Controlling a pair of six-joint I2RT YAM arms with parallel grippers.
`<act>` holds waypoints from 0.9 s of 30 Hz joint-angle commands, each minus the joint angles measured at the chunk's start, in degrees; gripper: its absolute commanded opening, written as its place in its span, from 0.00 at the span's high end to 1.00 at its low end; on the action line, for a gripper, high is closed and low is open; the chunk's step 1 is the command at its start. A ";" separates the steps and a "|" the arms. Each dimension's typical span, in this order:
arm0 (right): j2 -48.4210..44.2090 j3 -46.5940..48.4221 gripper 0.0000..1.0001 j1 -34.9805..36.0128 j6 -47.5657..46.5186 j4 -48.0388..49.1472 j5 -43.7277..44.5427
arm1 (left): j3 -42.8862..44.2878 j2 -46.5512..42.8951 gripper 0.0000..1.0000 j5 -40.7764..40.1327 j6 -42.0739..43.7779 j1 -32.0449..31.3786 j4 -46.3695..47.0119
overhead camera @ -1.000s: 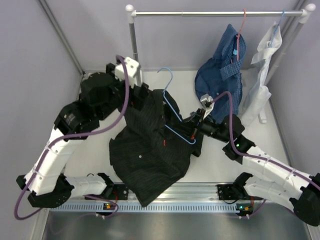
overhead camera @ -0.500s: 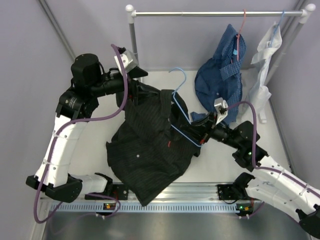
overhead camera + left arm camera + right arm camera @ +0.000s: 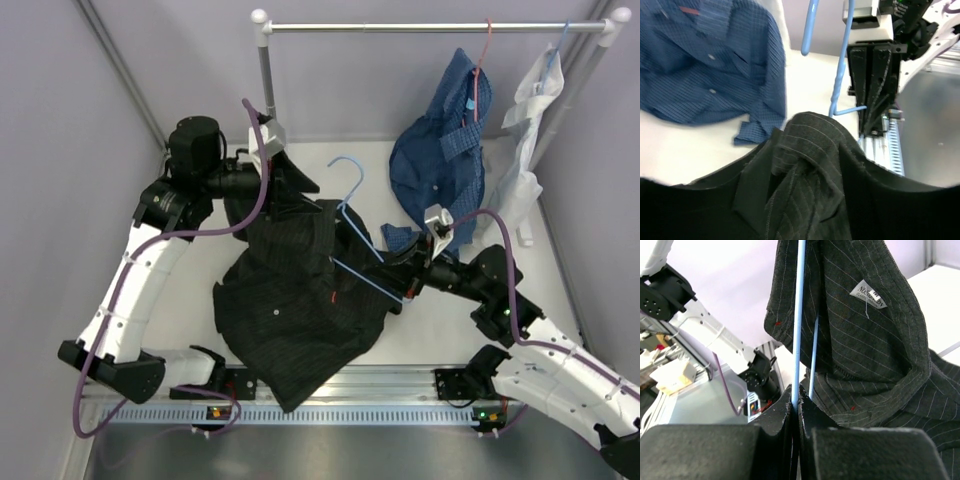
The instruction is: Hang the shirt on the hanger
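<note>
Shirt (image 3: pixel 295 300) hangs bunched from mid-counter (image 3: pixel 425 335) to the near edge, left fingers (image 3: pixel 290 185) closing on its collar area; hold that taut and, with the right fingers (image 3: pixel 775 415) clamped on the hanger (image 3: pixel 800 315) wire, steer its shoulder inside the neck opening.

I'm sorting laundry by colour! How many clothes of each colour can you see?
Black: 1, the black shirt
Blue: 1, the blue checked shirt
White: 1, the white garment
Total: 3
</note>
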 commanded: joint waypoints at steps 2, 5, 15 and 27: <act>-0.34 3.02 1.00 -0.42 -1.23 1.10 -3.99 | -6.67 -6.57 0.66 1.21 0.23 -0.73 2.63; 0.28 3.73 1.00 -0.43 -1.14 0.83 -4.96 | -12.04 -9.56 0.74 -0.55 0.14 -0.64 2.63; 3.36 6.54 1.00 -0.43 -0.79 0.83 -7.77 | -15.21 -9.93 0.44 5.94 -1.79 -0.82 2.46; 3.45 8.30 1.00 -0.43 -2.01 -0.39 -10.94 | -17.06 -9.75 0.56 5.25 -1.70 -0.82 2.55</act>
